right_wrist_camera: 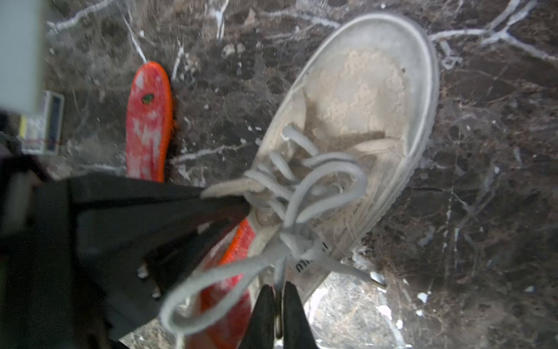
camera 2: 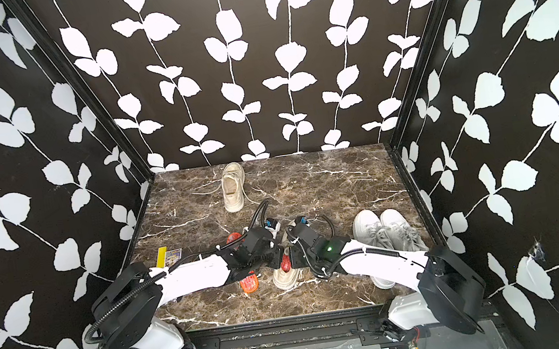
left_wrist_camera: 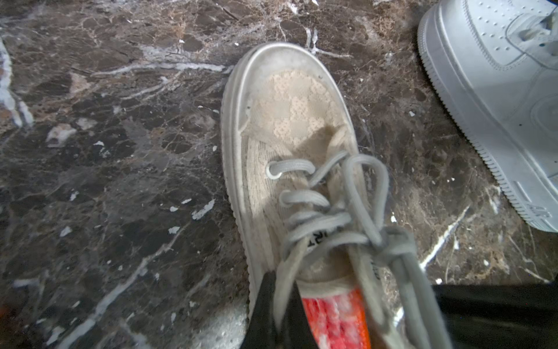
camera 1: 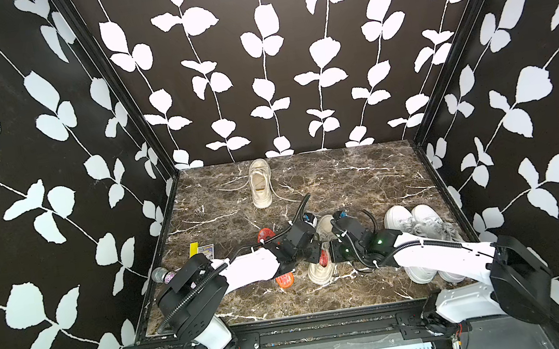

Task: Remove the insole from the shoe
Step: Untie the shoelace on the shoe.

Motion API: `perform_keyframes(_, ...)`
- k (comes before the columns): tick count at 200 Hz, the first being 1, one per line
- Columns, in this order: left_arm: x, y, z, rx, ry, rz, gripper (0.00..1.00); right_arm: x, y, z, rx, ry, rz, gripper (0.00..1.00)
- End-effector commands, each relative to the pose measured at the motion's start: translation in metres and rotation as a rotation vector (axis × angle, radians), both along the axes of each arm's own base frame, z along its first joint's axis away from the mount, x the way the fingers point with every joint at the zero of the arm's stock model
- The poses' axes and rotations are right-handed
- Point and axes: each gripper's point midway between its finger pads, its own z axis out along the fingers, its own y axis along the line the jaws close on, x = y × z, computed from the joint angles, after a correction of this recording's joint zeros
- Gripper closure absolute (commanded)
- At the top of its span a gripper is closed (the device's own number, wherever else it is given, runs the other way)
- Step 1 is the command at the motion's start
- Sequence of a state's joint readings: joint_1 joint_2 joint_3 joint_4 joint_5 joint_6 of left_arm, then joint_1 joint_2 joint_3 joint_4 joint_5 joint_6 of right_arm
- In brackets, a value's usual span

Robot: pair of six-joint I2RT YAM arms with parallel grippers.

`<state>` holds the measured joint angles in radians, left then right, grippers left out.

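The beige lace-up shoe (camera 1: 319, 274) (camera 2: 285, 279) lies at the front middle of the marble table, toe toward the back edge. An orange-red insole (camera 1: 324, 260) (left_wrist_camera: 335, 317) (right_wrist_camera: 240, 241) shows inside its opening. My left gripper (camera 1: 313, 252) (left_wrist_camera: 282, 297) is shut on one side wall of the shoe (left_wrist_camera: 290, 114) at the opening. My right gripper (camera 1: 332, 251) (right_wrist_camera: 279, 294) is shut on a shoelace, next to the lace knot. The left gripper (right_wrist_camera: 241, 205) shows across the opening in the right wrist view.
A loose orange insole (camera 1: 285, 280) (right_wrist_camera: 148, 121) lies left of the shoe, partly under my left arm. A pair of white sneakers (camera 1: 415, 228) (left_wrist_camera: 498, 90) stands to the right. Another beige shoe (camera 1: 260, 183) is at the back. A microphone (camera 1: 164, 275) and cards (camera 1: 203, 250) lie front left.
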<state>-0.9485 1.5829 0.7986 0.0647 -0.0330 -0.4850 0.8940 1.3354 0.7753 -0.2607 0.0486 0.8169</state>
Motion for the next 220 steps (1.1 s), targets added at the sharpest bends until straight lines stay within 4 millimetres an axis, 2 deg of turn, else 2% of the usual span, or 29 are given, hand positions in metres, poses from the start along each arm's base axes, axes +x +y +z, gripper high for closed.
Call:
perform_keyframes(1,0.002,-0.002,0.007,-0.002,-0.014,0.015,1.0,0.006,-0.01,0.008,-0.037,-0.034,-0.048,0.99)
perform_keyframes(52,0.014,0.03,0.0,0.062,-0.04,0.177,1.0,0.0,-0.058,0.01,-0.138,-0.08,-0.169,1.0)
perform_keyframes(96,0.017,0.042,-0.001,0.083,-0.033,0.224,1.0,-0.005,-0.088,0.013,-0.145,-0.087,-0.249,1.0)
perform_keyframes(126,0.017,0.042,0.001,0.075,-0.036,0.221,1.0,-0.005,-0.103,0.021,-0.14,-0.115,-0.29,1.0)
perform_keyframes(187,0.013,0.035,-0.003,0.067,-0.017,0.185,1.0,-0.005,-0.148,0.045,-0.169,-0.168,-0.412,1.0)
perform_keyframes(220,0.012,0.028,-0.003,0.058,-0.001,0.159,1.0,0.003,-0.154,0.062,-0.169,-0.198,-0.422,1.0)
